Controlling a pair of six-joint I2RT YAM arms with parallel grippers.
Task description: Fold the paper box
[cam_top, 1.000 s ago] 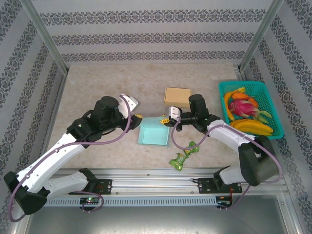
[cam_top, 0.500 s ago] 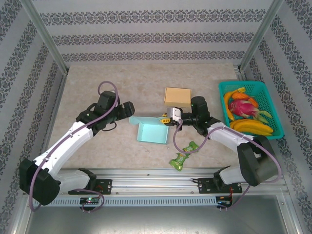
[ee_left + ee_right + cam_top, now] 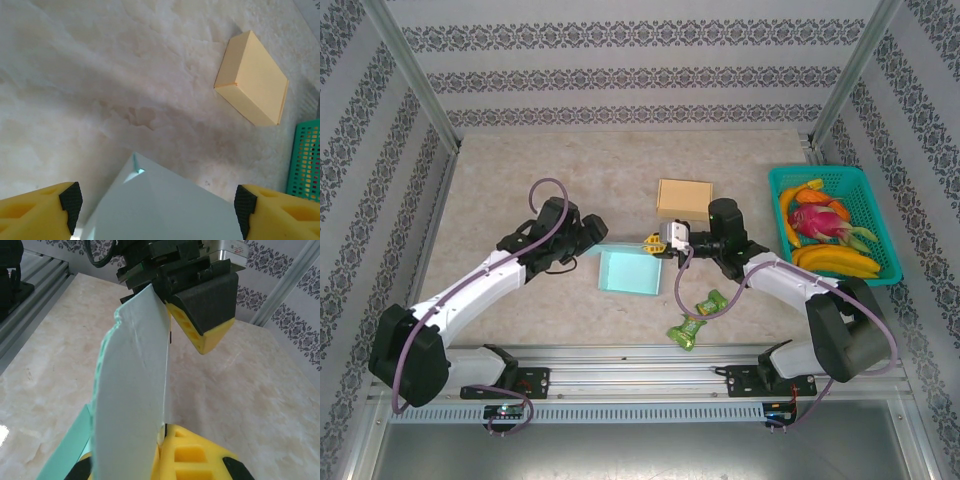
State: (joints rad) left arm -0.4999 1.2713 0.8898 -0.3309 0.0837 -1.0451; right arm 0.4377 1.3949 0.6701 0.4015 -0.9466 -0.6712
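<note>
We see a pale teal paper box (image 3: 631, 271), tan cardboard box (image 3: 684, 196), teal-green basket (image 3: 840, 174), yellow bananas (image 3: 835, 260), pink dragon fruit (image 3: 815, 220), green candy wrappers (image 3: 686, 330), beige marbled table (image 3: 520, 170).

The top external camera sits high behind the two arm bases (image 3: 510, 378) and looks down and forward, far enough off to take in the whole surface (image 3: 520, 170), the patterned walls (image 3: 620, 75) and the green basket (image 3: 835, 172). The left wrist camera hangs close above the surface, aimed down past the yellow fingers (image 3: 40, 210) of the left tool (image 3: 156, 202). It shares the tan box (image 3: 684, 197), a corner of the paper box (image 3: 630, 272) and the basket's edge with the overhead view. The right wrist camera sits lower and nearer, facing level across the surface toward the left tool, with the paper box's wall right before its lens.
</note>
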